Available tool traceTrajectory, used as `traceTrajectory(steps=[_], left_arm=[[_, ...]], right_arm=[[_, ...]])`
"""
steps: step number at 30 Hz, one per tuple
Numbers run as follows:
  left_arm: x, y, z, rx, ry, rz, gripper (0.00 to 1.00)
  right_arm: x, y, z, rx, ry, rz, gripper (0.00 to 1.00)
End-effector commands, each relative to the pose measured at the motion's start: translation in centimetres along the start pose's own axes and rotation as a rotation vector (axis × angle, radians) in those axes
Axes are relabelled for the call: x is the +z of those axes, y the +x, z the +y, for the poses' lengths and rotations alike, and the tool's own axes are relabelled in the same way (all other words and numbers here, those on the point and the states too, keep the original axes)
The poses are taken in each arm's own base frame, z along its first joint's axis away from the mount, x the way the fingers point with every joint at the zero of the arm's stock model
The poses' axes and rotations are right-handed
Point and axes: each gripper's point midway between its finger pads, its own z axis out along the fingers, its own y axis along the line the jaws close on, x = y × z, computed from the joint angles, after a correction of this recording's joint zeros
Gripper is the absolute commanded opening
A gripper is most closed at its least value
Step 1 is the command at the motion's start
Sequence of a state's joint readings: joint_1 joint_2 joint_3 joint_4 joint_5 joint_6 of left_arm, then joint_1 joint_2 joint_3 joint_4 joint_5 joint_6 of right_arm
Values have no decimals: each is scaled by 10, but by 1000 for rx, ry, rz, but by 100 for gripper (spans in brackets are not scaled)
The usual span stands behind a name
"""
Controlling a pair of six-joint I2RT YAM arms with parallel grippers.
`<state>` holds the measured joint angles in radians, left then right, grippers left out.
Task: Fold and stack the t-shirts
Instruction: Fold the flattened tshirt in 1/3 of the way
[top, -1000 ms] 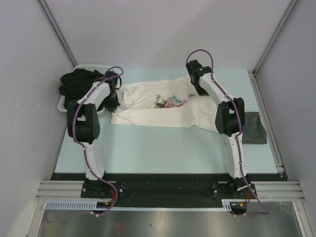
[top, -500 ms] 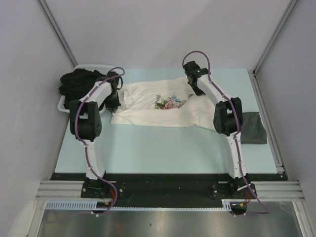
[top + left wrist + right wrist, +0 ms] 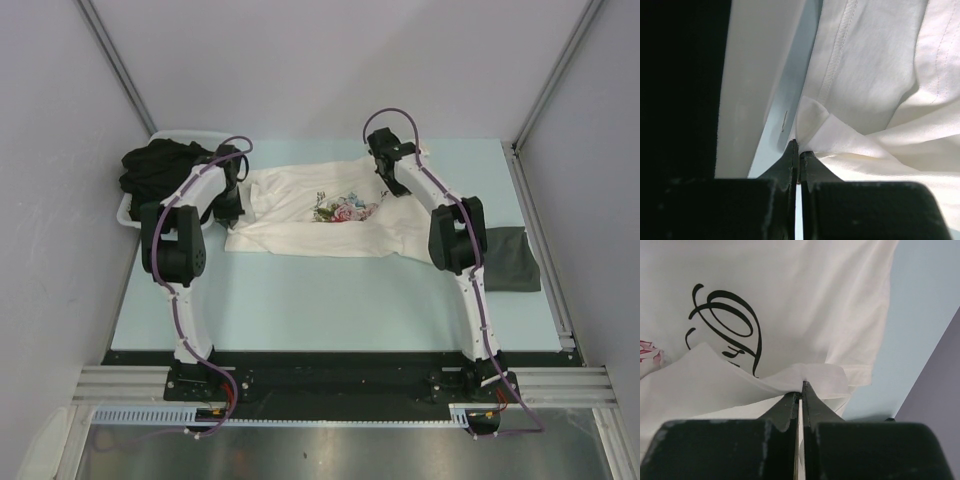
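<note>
A cream-white t-shirt (image 3: 330,222) with a pink rose print and dark script lies spread across the middle of the table. My left gripper (image 3: 235,203) sits at its left edge, shut on a pinch of the cream cloth (image 3: 875,75); the grip point (image 3: 799,150) lies beside the tub wall. At the shirt's back right corner my right gripper (image 3: 386,180) is shut on a raised fold of the same shirt (image 3: 790,290), with the fingertips (image 3: 802,387) just under the script. Black t-shirts (image 3: 160,165) are heaped at the back left. A dark grey t-shirt (image 3: 510,258) lies flat at the right.
A white plastic tub (image 3: 125,212) holds the black heap at the table's back left corner, close to my left gripper. Grey walls close in on both sides and the back. The light blue table (image 3: 330,300) runs on to its near edge.
My right gripper has moved slightly down and to the left. The left arm has barely shifted.
</note>
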<state>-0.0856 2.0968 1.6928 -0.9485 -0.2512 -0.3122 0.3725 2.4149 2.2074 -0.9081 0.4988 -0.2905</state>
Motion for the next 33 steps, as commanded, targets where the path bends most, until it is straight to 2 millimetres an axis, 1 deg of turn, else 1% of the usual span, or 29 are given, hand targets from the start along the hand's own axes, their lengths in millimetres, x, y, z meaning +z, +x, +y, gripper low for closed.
traceTrajectory(steps=[1,6,9,10,12,13,15,16,18,19,21,22,25,26,28,29,30,32,33], left_arm=[[1,-11,10,3,-40,-26,0],[3,-15,9,0,-47,-30,2],[2,-20,6,-5,-34,-40,9],[1,-22,6,-6,-31,-44,16],[-3,-27,4,-11,-19,-58,24],[-7,-29,3,-12,-11,-67,32],[-14,-36,2,-16,5,-101,39],[-21,-41,4,-24,2,-126,45],[-30,-50,7,-36,-3,-167,50],[-40,-55,9,-45,-1,-196,51],[-49,-63,9,-59,11,-237,52],[-58,-67,9,-64,23,-260,52],[-69,-72,7,-65,45,-293,53],[-77,-74,6,-63,57,-311,53],[-84,-74,5,-62,70,-322,53],[-94,-74,1,-57,101,-333,54],[-97,-72,0,-55,117,-333,53],[-103,-66,-7,-39,152,-329,51],[-104,-61,-8,-36,159,-323,47]], right_arm=[[2,-9,-21,29,40,-31,0],[9,-5,-29,36,63,-17,0],[11,-4,-32,45,67,-15,0],[11,-4,-33,48,65,-15,0],[10,-4,-33,52,63,-17,0],[10,-6,-32,54,63,-21,0],[11,-5,-32,57,66,-20,0],[11,-6,-31,59,65,-21,0],[12,-6,-31,64,69,-21,0],[12,-7,-30,64,69,-22,0],[12,-7,-30,65,73,-22,0],[12,-8,-29,63,74,-24,0],[12,-10,-33,74,92,-30,0],[11,-9,-34,78,92,-29,0],[11,-11,-35,82,96,-32,0],[11,-10,-35,80,96,-31,0],[11,-11,-35,84,98,-32,0],[11,-10,-35,84,98,-31,0],[10,-11,-35,83,96,-32,0]])
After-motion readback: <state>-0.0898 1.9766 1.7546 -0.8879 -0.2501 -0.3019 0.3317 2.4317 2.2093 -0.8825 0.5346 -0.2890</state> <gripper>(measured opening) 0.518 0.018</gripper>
